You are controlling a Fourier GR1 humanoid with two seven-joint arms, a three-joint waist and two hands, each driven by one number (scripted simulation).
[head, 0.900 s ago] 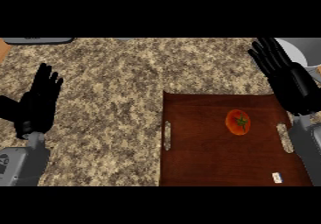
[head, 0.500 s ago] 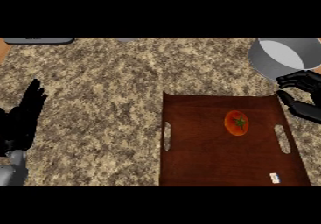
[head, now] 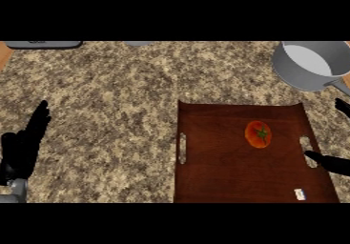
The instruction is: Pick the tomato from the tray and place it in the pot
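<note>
A red tomato with a green stem lies on the dark brown tray, toward its right side. The grey pot stands at the back right of the counter, its handle pointing toward the near right. My right hand shows only as a thumb and a fingertip at the right edge, spread apart, just right of the tray's right handle slot and apart from the tomato. At the lower left my left hand rests open, fingers up.
The speckled granite counter stretches left of the tray. A grey object sits at the back left edge. A small white tag lies on the tray's near right corner.
My right hand has dropped and pulled rightward, now mostly out of view beside the tray. The pot, hidden behind it at first, is fully uncovered. My left hand has lowered.
</note>
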